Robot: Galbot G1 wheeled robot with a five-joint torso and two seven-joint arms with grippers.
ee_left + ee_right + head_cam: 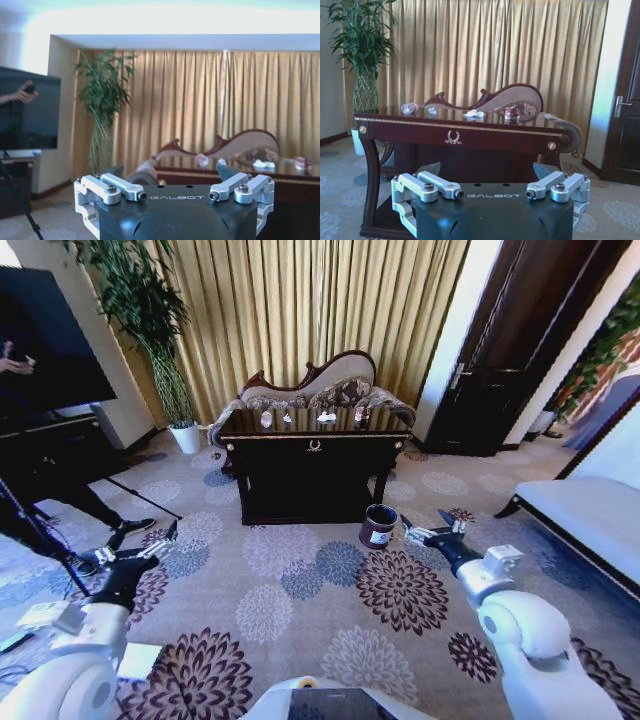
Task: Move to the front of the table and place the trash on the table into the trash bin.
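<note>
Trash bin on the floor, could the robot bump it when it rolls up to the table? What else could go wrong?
Maybe. The trash bin stands on the carpet at the table's front right, near the right claw, so driving closer could tip it. The trash is small, spread along a glossy top, so pieces might slide or get missed. The left claw hangs open near a tripod leg.

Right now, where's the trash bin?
In the head view, the trash bin stands on the carpet just in front of the table's right front leg, a little ahead of the right gripper.
</note>
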